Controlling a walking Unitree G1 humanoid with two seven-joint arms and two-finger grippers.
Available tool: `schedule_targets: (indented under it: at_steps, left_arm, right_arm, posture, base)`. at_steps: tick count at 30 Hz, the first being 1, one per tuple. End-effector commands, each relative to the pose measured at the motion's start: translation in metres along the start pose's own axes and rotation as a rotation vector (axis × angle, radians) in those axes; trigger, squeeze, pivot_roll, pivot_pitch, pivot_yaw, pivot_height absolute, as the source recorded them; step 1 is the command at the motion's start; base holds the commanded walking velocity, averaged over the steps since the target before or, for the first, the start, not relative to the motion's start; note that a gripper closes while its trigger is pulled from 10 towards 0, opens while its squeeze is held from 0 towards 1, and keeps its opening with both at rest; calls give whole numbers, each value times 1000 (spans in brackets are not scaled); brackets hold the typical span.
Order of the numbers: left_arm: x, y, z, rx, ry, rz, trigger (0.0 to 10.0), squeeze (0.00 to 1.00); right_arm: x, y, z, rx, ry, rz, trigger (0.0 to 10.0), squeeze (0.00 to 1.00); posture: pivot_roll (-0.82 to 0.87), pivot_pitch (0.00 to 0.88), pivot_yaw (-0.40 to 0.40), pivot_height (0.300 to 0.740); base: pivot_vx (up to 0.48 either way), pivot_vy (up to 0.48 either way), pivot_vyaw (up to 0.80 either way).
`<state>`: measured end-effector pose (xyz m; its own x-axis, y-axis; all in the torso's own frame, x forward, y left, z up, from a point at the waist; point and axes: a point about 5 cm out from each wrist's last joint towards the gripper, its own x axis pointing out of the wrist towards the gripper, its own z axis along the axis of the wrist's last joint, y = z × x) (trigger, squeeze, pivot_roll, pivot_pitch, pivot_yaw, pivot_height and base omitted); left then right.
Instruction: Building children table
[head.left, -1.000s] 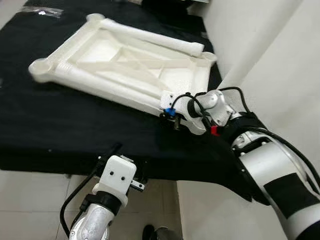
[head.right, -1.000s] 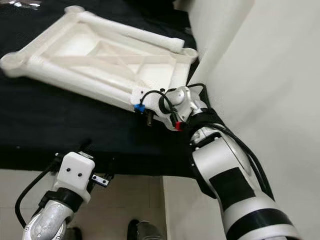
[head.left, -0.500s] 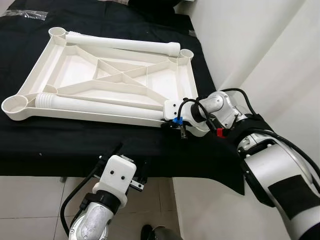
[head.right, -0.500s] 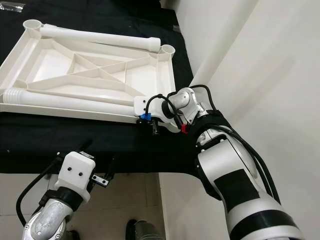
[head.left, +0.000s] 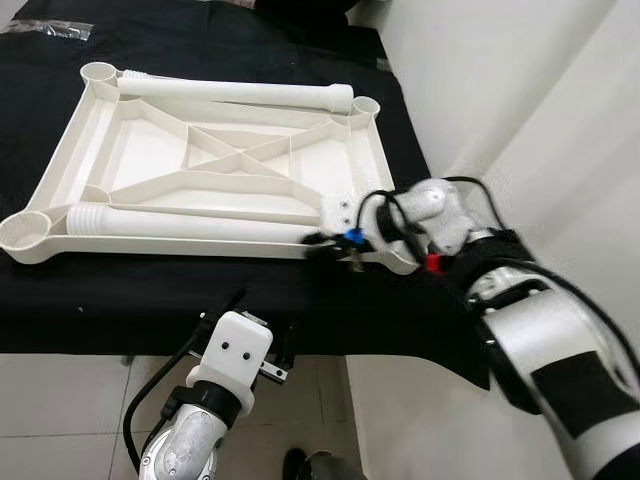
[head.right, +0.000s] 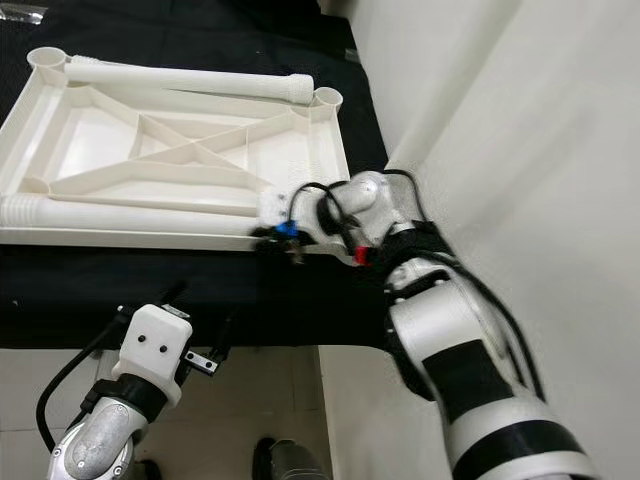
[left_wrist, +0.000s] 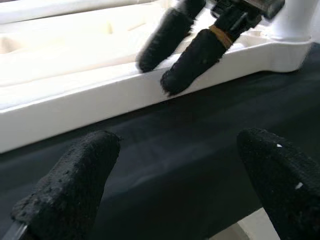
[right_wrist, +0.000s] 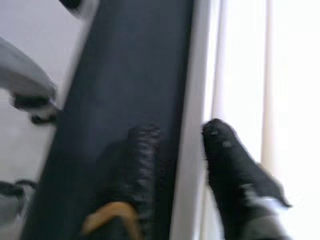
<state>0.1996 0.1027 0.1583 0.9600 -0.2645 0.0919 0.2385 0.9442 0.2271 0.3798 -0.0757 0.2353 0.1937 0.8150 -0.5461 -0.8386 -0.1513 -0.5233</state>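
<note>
My right gripper (right_wrist: 175, 150) straddles the white tabletop's (head.left: 160, 170) near rim.

The ribbed plastic tabletop lies upside down on black cloth (head.left: 120, 290), two round legs (head.left: 230, 92) inside; my left gripper (left_wrist: 175, 195) is held spread above the cloth's edge.

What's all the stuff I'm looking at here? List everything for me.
Table top: one, white plastic, ribbed underside up, lying on the black cloth.
Table legs: two, white tubes, lying inside the table top along its far and near edges.
Black cloth: one, covering the raised surface.
Plastic bag: one, clear, far left corner of the cloth.
Floor: pale tiles, below.
Right gripper: black fingers straddling the table top's near rim.
Left gripper: open, above the cloth's edge.
</note>
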Motion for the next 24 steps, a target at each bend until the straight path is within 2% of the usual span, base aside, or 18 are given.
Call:
schedule_targets:
  at_steps: [1, 3, 4, 8, 10, 11, 13, 14, 15, 16, 18, 19, 21, 24]
  left_arm:
    - [-2, -3, -5, -8, 18, -17, 10000, 0]
    - [-1, -2, -6, -9, 20, -18, 10000, 0]
    - [-1, -2, -7, -9, 21, -18, 10000, 0]
    - [1, -2, -9, -7, 24, -20, 10000, 0]
    - [2, -2, -11, -7, 26, -21, 10000, 0]
    - [3, -1, -12, -12, 30, -19, 10000, 0]
    - [3, -1, -12, -12, 30, -19, 10000, 0]
    - [3, -1, -13, -16, 33, -17, 10000, 0]
    - [3, -1, -13, -16, 33, -17, 10000, 0]
    - [3, 0, -14, -20, 38, -14, 10000, 0]
    - [3, 0, -14, -20, 38, -14, 10000, 0]
    - [4, 1, -15, -29, 41, -7, 10000, 0]
    - [6, 4, -19, -53, 53, 9, 10000, 0]
    - [7, 6, -20, -61, 57, 14, 10000, 0]
  right_arm:
    - [-9, 2, -5, 9, -25, -7, 10000, 1000]
    - [-12, 1, -5, 10, -33, -14, 10000, 1000]
    - [-15, 0, -5, 22, -49, -16, 10000, 0]
    - [-23, -3, -4, 49, -89, -38, 10000, 0]
    - [-33, -10, 1, 92, -161, -98, 10000, 0]
    - [-38, -17, 6, 142, -218, -175, 10000, 0]
    - [-38, -17, 6, 142, -218, -175, 10000, 0]
    - [-41, -21, 8, 178, -256, -226, 10000, 0]
    - [-41, -21, 8, 178, -256, -226, 10000, 0]
    - [-47, -27, 11, 239, -331, -334, 10000, 0]
    - [-47, -27, 11, 239, -331, -334, 10000, 0]
    - [-53, -30, 12, 279, -396, -428, 10000, 0]
    - [-56, -22, 9, 331, -509, -571, 10000, 0]
    - [-53, -15, 8, 356, -541, -585, 10000, 0]
  posture:
    - [72, 170, -195, 740]
    - [73, 167, -193, 740]
    - [73, 154, -190, 740]
    - [74, 138, -187, 740]
    - [77, 128, -185, 740]
    - [77, 115, -181, 740]
    - [77, 115, -181, 740]
    - [77, 115, -181, 740]
    - [77, 115, -181, 740]
    - [80, 105, -173, 740]
    - [80, 105, -173, 740]
    - [79, 103, -170, 740]
    - [80, 94, -153, 740]
    - [79, 88, -145, 740]
  base:
    - [0, 0, 0]
    - [0, 0, 0]
    - [0, 0, 0]
    - [0, 0, 0]
    - [0, 0, 0]
    - [0, 0, 0]
    - [0, 0, 0]
    - [0, 0, 0]
    - [0, 0, 0]
    - [0, 0, 0]
    - [0, 0, 0]
    - [0, 0, 0]
    - [0, 0, 0]
    - [0, 0, 0]
